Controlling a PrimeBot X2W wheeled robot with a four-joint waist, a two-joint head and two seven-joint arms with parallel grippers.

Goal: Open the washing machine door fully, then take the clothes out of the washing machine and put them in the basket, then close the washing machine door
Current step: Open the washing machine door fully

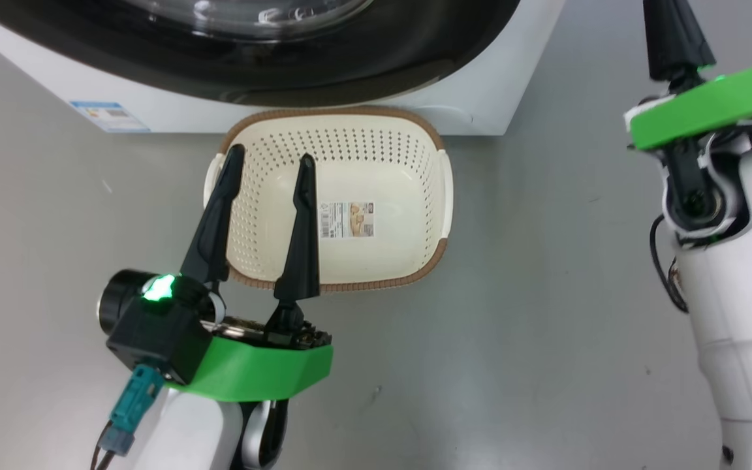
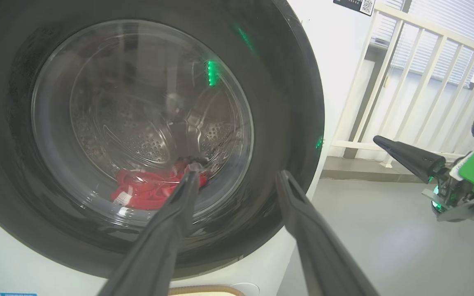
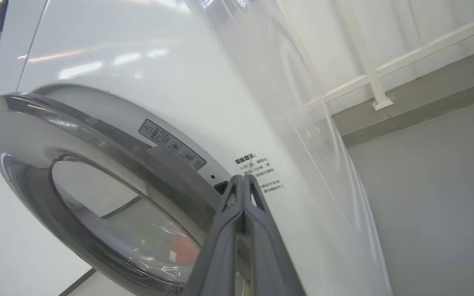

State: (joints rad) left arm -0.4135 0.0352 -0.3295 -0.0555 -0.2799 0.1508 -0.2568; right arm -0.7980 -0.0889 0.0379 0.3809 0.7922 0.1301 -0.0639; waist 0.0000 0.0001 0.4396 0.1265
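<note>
Nothing on the list is finished, as far as I can judge. In my left wrist view the washing machine door sits flat against the front of the washing machine. From the right wrist view I cannot tell whether its edge has cracked open at all. The clothes lie in a red heap at the bottom of the drum, seen through the glass. The basket stands empty on the floor, just in front of the machine and below the door. Only its label sticker shows inside. So opening, unloading and closing are all ahead of me.

My left gripper hovers above the basket's left half with its fingers spread wide and holding nothing. My right gripper has its fingers pressed together into a single point, empty. That point sits close to the door's rim on the robot's right side, beside a small dark slot in the machine's face. I read this as lining up to pry the door open.

The door faces straight out towards me, glass bowl bulging forward. Being round, it has no long axis to speak of. The basket's mouth points up, and its long axis runs left to right, parallel to the machine's front.
</note>
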